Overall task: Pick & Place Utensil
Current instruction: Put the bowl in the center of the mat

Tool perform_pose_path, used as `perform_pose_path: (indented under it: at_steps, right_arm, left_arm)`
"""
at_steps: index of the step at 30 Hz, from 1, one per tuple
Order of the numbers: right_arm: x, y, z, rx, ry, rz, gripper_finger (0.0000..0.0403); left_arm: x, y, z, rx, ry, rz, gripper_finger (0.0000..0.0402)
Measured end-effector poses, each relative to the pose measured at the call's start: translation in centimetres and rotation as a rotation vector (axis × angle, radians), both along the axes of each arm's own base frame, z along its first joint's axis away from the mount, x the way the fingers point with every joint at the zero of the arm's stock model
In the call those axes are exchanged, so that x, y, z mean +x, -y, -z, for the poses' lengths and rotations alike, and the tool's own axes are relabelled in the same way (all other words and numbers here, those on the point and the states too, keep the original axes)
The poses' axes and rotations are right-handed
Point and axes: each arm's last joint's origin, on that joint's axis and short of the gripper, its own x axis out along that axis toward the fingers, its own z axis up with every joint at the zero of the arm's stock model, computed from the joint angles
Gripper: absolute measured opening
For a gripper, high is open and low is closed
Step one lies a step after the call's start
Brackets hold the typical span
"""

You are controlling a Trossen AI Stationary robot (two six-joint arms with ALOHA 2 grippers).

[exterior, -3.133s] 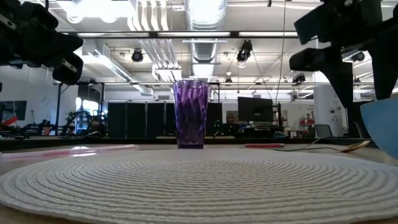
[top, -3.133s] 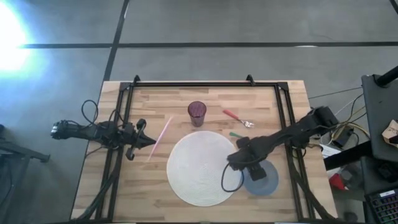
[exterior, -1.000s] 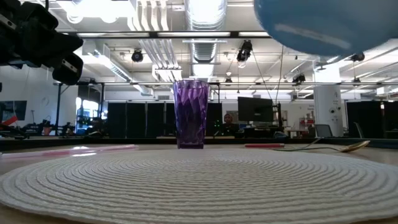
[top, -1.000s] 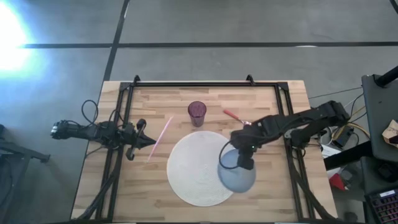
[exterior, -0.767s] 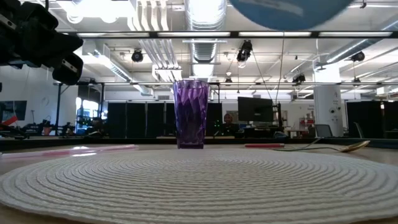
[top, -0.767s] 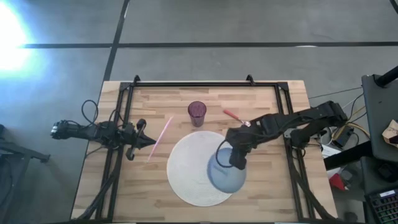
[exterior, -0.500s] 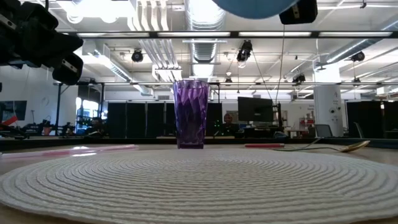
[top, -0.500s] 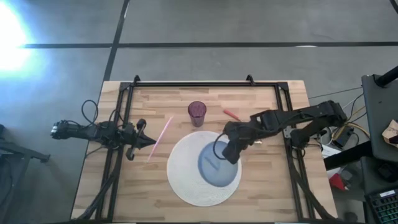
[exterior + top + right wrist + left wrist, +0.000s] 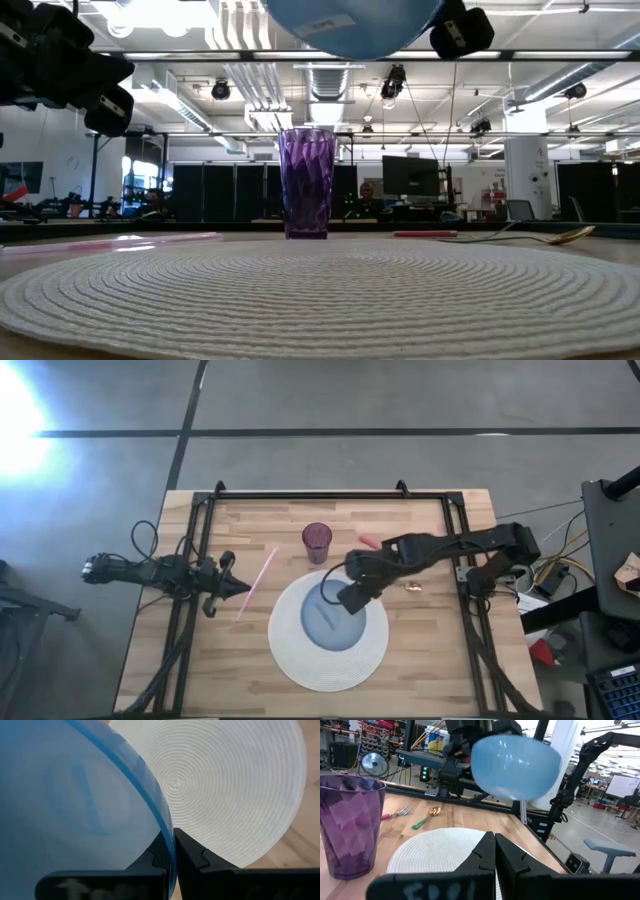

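Observation:
A translucent blue bowl [image 9: 328, 622] hangs over the round white placemat [image 9: 300, 665], with my right gripper [image 9: 346, 598] shut on it; in the low view the bowl [image 9: 350, 22] sits high above the mat. A red-handled fork [image 9: 368, 541] and a gold spoon with a green handle [image 9: 427, 817] lie on the wood to the mat's far right. A purple cup [image 9: 317, 542] stands upright beyond the mat. My left gripper [image 9: 240, 588] waits shut at the table's left, beside a pink straw [image 9: 258, 582]. My right gripper pinches the bowl's rim [image 9: 162, 827] on the bowl's far-right side, one finger inside the bowl and one outside. The fingers come slanting down from the table's right. The bowl hangs clear of the placemat, its opening up.
Black frame rails [image 9: 455, 535] run along the table's far, left and right sides. The straw lies on bare wood left of the mat. The right arm [image 9: 450, 548] stretches over the fork and spoon.
My right gripper has carried the bowl from beside the placemat's right edge toward the table's left and slightly toward the far edge, to above the mat's middle. The bowl has been lifted, opening up. The gripper has shut on it.

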Motion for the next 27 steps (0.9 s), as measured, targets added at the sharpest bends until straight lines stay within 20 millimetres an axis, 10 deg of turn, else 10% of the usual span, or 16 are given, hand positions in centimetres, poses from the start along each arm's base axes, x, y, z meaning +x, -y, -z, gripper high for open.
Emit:
perform_pose_path:
  at_steps: [27]
  right_arm:
    - [7.6, -0.7, 4.3, -0.187, -0.332, -0.408, 0.0008]
  left_arm:
    - [0.1, 0.0, 0.1, 0.002, -0.012, 0.0, 0.0]
